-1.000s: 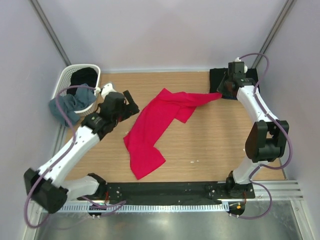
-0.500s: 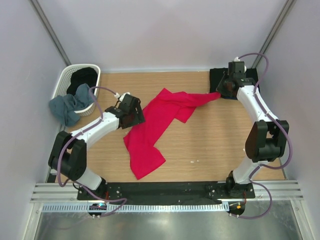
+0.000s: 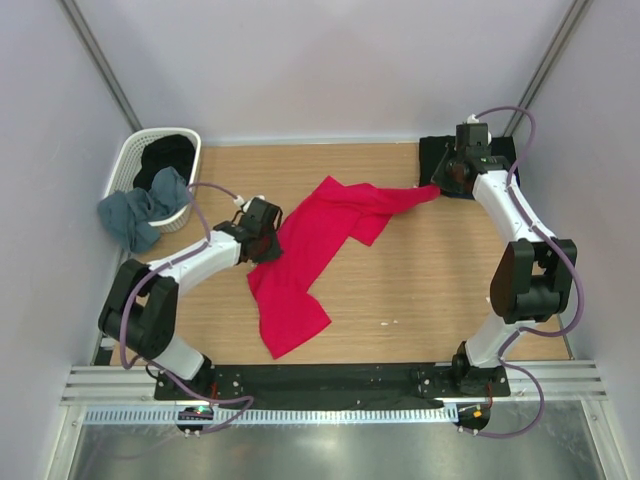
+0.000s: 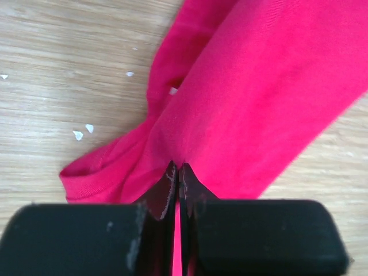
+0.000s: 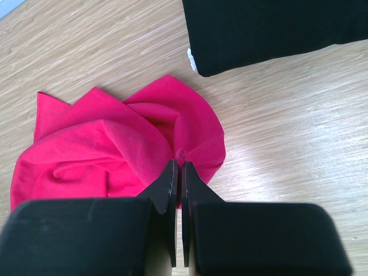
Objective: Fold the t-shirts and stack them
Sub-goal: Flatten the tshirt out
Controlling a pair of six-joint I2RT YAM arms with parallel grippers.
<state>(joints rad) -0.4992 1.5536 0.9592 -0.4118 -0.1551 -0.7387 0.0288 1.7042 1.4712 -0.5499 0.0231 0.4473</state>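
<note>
crimson cloth lies crumpled across the table (image 3: 420, 290): the red t-shirt (image 3: 310, 250), the landmark here. well to its left the white basket (image 3: 128, 160) holds a black t-shirt (image 3: 168, 152), with a grey-blue t-shirt (image 3: 135, 215) hanging over the rim. at the red shirt's left edge the left gripper (image 4: 177, 169) is pressed together on a thin fold beside the hem. at its right tip the right gripper (image 5: 178, 167) pinches a bunched corner, just short of the folded black t-shirt (image 5: 270, 29) beyond. the left pinch looks shallow and may hold one layer only, so a pull could slip it free. tension between two bunched grips could leave the shirt twisted rather than flat. a second earlier the left jaws stood spread, clear of the shirt on its left; the shirt and the right grip are unchanged.
</note>
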